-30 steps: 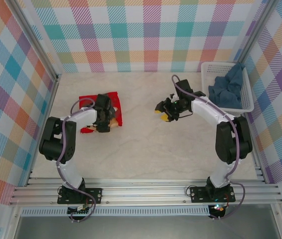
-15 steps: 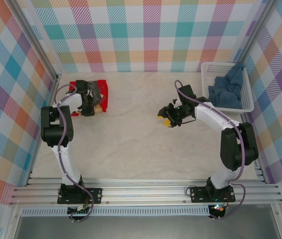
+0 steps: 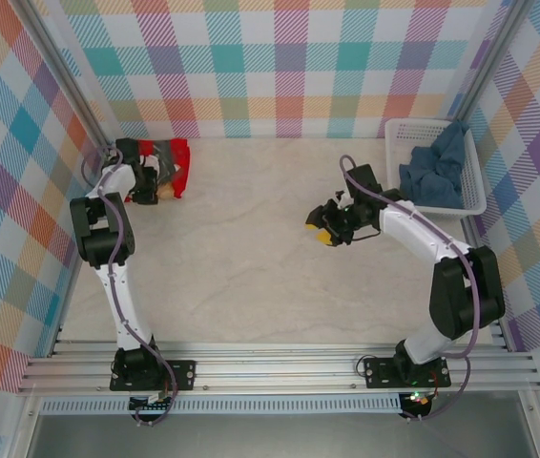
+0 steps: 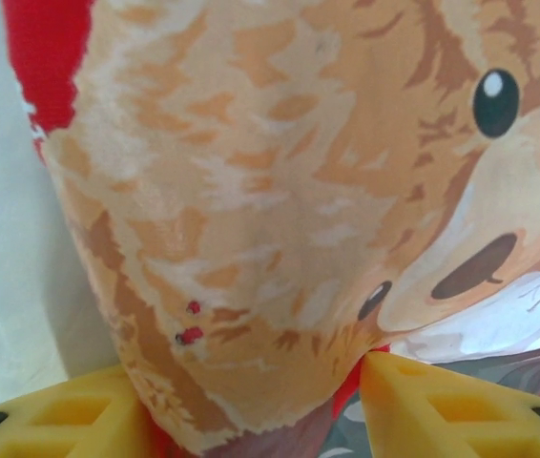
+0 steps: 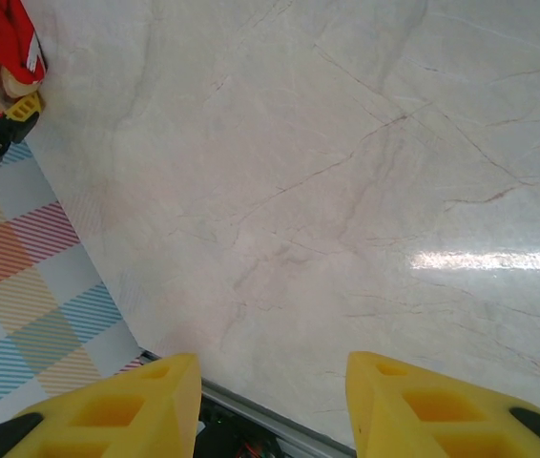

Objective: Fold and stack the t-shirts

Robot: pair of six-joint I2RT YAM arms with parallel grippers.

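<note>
The red t-shirt [image 3: 173, 162] with the teddy bear print [image 4: 280, 191] is a folded bundle at the table's back left corner. My left gripper [image 3: 158, 187] is half open over it: in the left wrist view the cloth runs down between the two yellow fingers [image 4: 442, 410], around the gripper's middle [image 4: 251, 401]. The blue-grey t-shirt [image 3: 437, 170] lies crumpled in the white basket [image 3: 394, 128] at the back right. My right gripper [image 3: 322, 227] hovers open over bare table right of centre, nothing between its fingers [image 5: 270, 410]. The right wrist view catches the red t-shirt [image 5: 8, 38] far off.
Plaid walls close the table at the back and both sides; the left wall and its metal post [image 3: 70, 86] stand close to the left gripper. The marble tabletop [image 3: 251, 258] lies between the arms. A metal rail [image 3: 270, 367] runs along the near edge.
The left arm has swung the red t-shirt from the mid-left of the table to the back left corner. The right gripper has drifted slightly to the right, still open.
</note>
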